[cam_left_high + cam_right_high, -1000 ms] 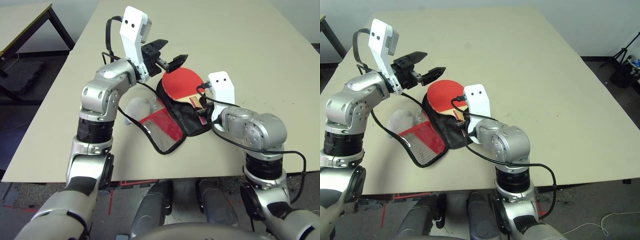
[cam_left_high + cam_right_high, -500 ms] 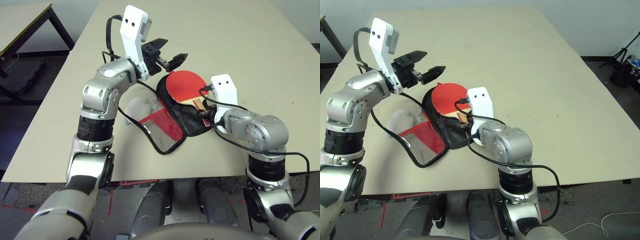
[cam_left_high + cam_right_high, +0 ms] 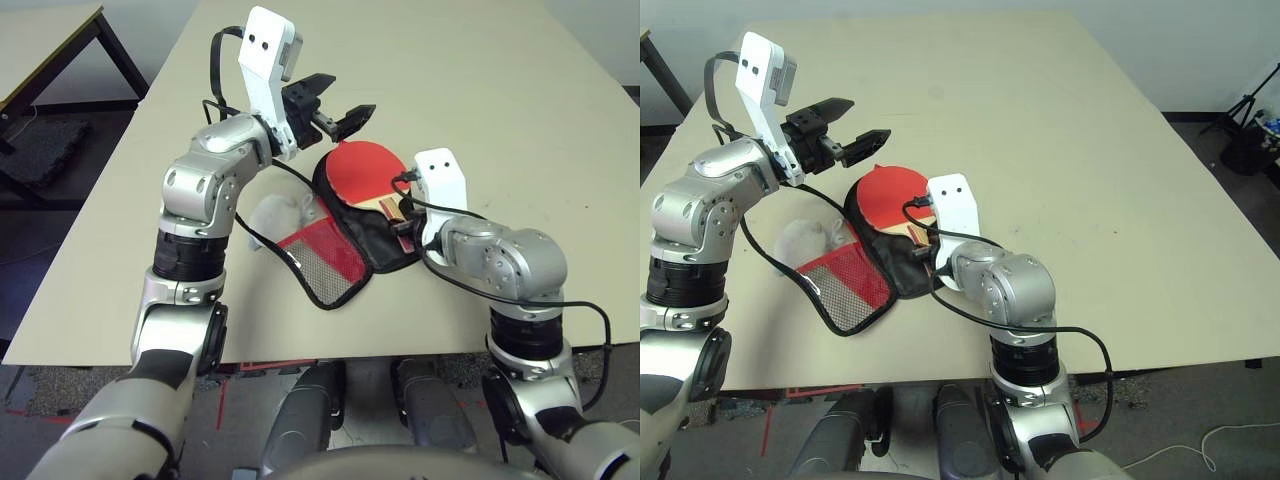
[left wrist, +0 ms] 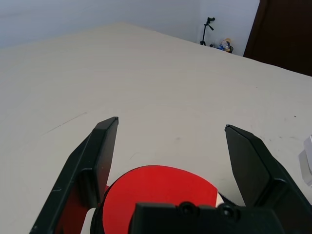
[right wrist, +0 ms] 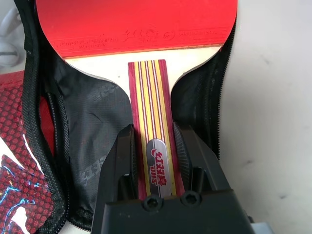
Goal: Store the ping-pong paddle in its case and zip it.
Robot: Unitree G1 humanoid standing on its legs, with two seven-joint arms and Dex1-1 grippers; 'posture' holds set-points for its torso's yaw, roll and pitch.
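The ping-pong paddle [image 3: 363, 168] lies with its red face up on the black lining of the open case [image 3: 377, 243]. My right gripper [image 5: 152, 134] is shut on the paddle's striped wooden handle [image 5: 150, 107], one finger [image 5: 123, 153] on each side of it. The case's red mesh flap [image 3: 327, 252] is folded out toward me. A white pom-pom [image 3: 275, 213] lies beside it on the left. My left gripper [image 3: 333, 108] hangs raised above the far rim of the paddle. It is open, with nothing between its fingers [image 4: 100, 156].
The beige table [image 3: 480, 90] stretches wide beyond and to the right of the case. Its front edge runs just under my right elbow [image 3: 520, 270]. A second table [image 3: 50, 40] stands off to the far left across a gap of floor.
The right gripper nudged the paddle slightly to the right and brought it back again. The left gripper has barely moved.
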